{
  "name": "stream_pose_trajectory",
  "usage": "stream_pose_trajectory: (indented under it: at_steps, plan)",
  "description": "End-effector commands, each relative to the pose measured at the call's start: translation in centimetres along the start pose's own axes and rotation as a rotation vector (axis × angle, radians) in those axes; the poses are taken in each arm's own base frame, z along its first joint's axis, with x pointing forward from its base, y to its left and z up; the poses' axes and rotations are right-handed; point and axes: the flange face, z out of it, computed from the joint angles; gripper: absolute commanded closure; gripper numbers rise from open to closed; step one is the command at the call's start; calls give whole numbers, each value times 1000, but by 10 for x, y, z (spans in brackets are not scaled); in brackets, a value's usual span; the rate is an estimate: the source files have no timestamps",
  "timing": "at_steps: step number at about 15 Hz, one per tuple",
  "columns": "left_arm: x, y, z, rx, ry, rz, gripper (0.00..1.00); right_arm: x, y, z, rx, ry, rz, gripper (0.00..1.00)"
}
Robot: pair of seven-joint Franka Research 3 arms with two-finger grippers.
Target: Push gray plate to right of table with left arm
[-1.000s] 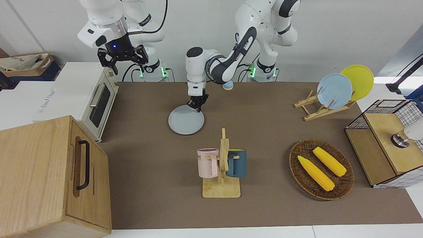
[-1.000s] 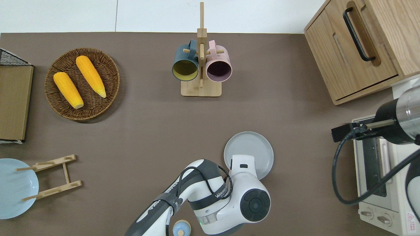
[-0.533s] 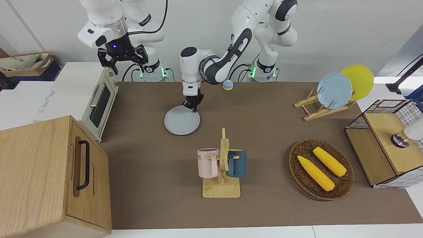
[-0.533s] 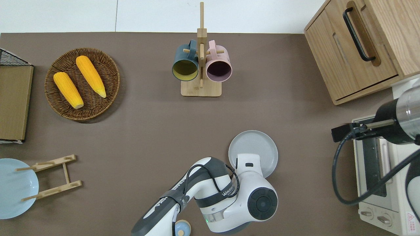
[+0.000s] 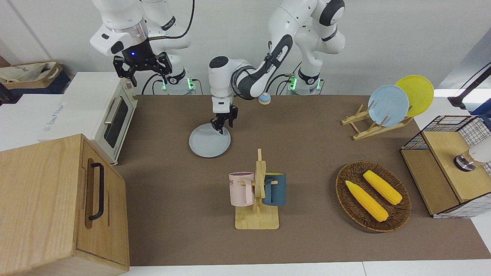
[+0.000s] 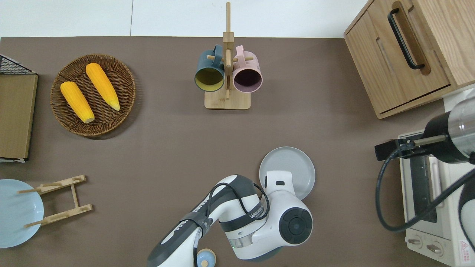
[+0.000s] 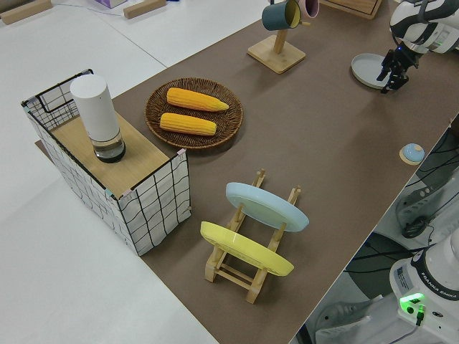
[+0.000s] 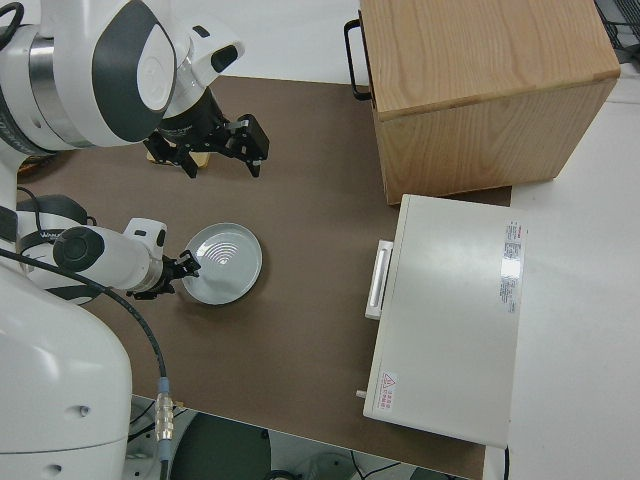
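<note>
Left gripper [image 5: 223, 125] had its fingers slightly spread, tips at the gray plate's [image 5: 209, 142] rim nearest the robots; plate had slid a bit toward the toaster oven [image 5: 111, 115] since before, right arm parked

- gray plate [image 6: 293, 165]: edge nearest the robots was hidden under the left arm's wrist in the overhead view.
- left end effector [image 5: 223, 126]: fingers were partly spread; contact with the plate unclear.
- sky-blue plate [image 6: 15, 211]: was cut off by the overhead edge.
- toaster oven [image 6: 430, 207]: was partly covered by the right arm.
</note>
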Motion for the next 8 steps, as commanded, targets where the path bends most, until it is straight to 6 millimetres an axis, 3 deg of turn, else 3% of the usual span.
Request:
stream_pose_trajectory:
  at_steps: [1, 5, 8]
  plan:
    - [18, 2, -15, 15, 48, 1, 15, -4, 1, -4, 9, -3, 3, 17]
    - [38, 0, -31, 20, 64, 29, 13, -4, 1, -4, 9, -3, 3, 17]
    - [63, -4, -41, 41, 71, 70, 11, -4, 2, -4, 10, -3, 7, 17]
